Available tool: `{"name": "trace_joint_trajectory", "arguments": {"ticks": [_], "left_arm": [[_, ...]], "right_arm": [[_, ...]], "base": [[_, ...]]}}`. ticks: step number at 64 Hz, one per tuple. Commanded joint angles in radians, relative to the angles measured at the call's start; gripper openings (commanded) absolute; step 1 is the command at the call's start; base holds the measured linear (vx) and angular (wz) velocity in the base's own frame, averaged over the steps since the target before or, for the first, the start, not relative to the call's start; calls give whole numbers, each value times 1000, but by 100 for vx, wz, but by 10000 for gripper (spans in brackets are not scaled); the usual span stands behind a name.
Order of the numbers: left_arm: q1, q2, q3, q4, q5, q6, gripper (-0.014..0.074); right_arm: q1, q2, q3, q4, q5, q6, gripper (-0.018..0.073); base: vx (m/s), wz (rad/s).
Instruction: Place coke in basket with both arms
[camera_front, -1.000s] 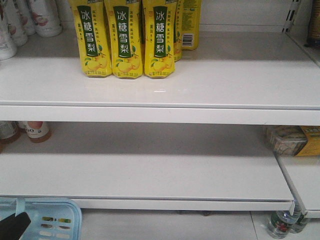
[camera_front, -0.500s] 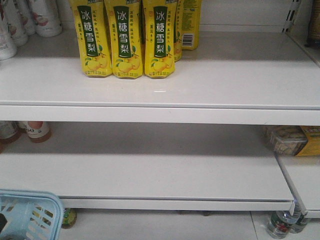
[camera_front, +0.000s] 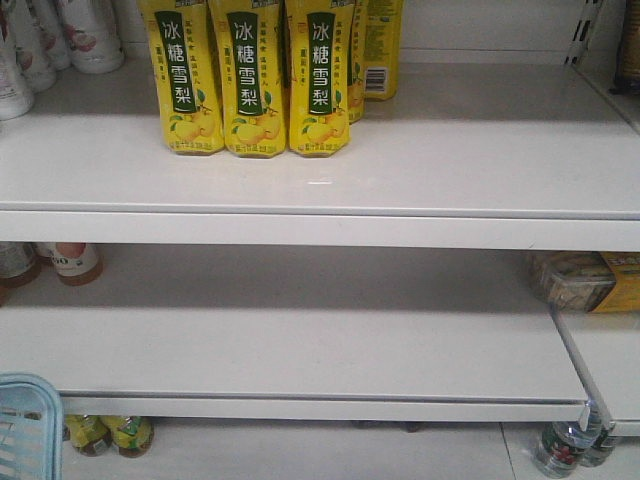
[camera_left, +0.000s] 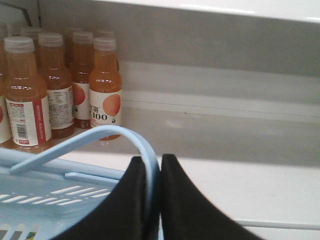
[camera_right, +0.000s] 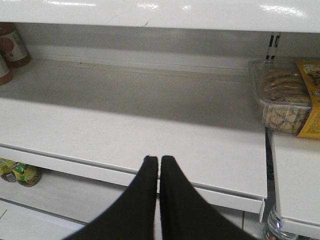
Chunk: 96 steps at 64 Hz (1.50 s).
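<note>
Left tool (camera_left: 152, 200) was clamped on the basket (camera_left: 55, 200) handle, basket hanging just below and left of it. Right tool (camera_right: 159, 172) was pinched closed, holding nothing, a bare shelf (camera_right: 140, 125) ahead. We saw no coke in any view, so we judged this the carry/search step; the next move called for finding it, then opening the right tool. Readable: "100" on the peach bottles (camera_left: 105, 85) ahead-left of the left tool; "冰糖雪梨" on the yellow bottles (camera_front: 250, 80).
</note>
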Motion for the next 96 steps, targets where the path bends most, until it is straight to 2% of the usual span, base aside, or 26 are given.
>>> {"name": "trace_joint_trajectory", "arguments": {"ticks": [1, 9, 18, 25, 96], "left_arm": [[13, -23, -30, 15, -169, 20, -6], [13, -23, -30, 15, -170, 18, -6], [13, -23, -30, 20, -178, -71, -6], [13, -23, -30, 65, -185, -112, -6], [13, -22, -30, 68, -210, -110, -6]], "right_arm": [[-2, 12, -24, -24, -67, -3, -2], [-2, 12, -24, -24, -67, -3, -2], [-2, 12, -24, -24, -67, -3, -2], [-2, 12, -24, -24, -67, -3, -2], [-2, 12, -24, -24, -67, -3, -2]], "base": [[0, 0], [0, 0], [0, 0], [0, 0], [0, 0]]}}
